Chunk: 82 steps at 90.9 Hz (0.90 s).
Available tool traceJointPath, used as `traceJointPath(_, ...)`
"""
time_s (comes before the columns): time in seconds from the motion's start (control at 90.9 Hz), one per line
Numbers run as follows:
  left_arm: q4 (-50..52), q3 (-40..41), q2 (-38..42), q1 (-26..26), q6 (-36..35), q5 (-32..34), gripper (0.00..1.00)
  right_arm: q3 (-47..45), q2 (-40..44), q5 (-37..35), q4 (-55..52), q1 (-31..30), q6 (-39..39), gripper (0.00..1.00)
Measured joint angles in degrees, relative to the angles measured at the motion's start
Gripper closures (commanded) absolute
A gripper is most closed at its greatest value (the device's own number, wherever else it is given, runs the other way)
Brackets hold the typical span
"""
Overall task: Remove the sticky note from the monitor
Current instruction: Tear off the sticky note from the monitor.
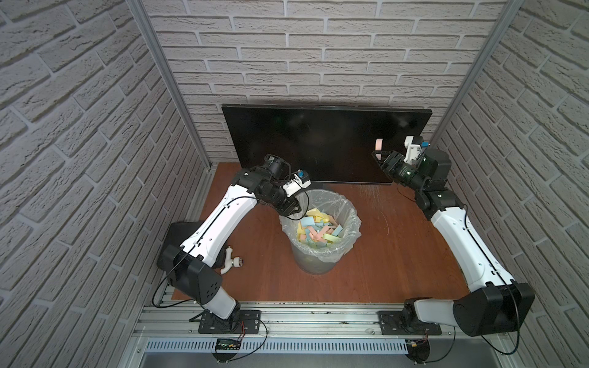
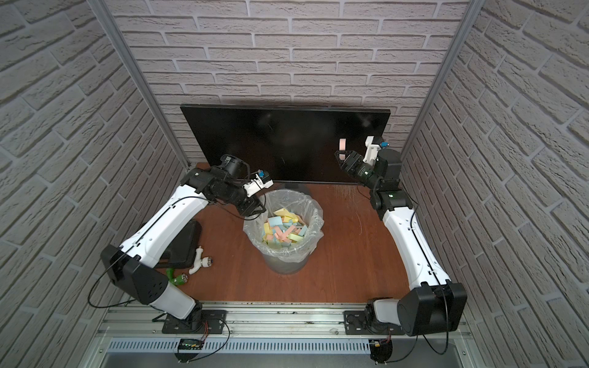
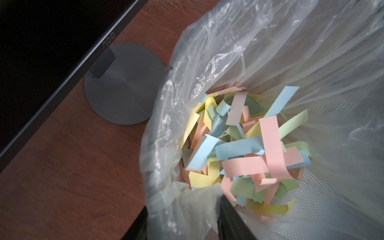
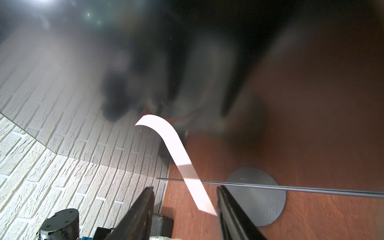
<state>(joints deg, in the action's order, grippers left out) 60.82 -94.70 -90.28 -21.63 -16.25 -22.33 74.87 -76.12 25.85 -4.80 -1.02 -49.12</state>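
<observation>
One sticky note (image 4: 175,151) curling off monitor (image 1: 302,143), loose end between right gripper (image 4: 185,188) jaws, apart, for pinching; left gripper (image 1: 291,208) at bin (image 1: 314,266) (steadying?), jaws unclear.

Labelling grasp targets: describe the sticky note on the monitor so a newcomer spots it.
Start at the wide black flat-screen monitor standing against the back brick wall. Near its right end, a narrow pale pink paper sticky note curls off the dark screen, between the open fingers of the right gripper. Unlike the pastel strips in the clear-lined wastebasket, it alone is on the screen.
</observation>
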Motion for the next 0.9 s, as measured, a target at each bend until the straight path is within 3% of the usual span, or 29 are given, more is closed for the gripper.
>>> traceJointPath(0.165,0.0,0.0,0.0,0.0,0.0,0.0,0.51,0.0,0.0,0.2,0.4,0.0,-0.1,0.65)
traceJointPath(0.451,0.0,0.0,0.0,0.0,0.0,0.0,0.51,0.0,0.0,0.2,0.8,0.0,0.0,0.74)
traceJointPath(0.748,0.0,0.0,0.0,0.0,0.0,-0.2,0.51,-1.0,1.3,-0.1,0.7,0.0,0.4,0.96)
traceJointPath(0.902,0.0,0.0,0.0,0.0,0.0,-0.2,0.51,-1.1,2.6,-0.1,0.6,0.0,0.5,0.97)
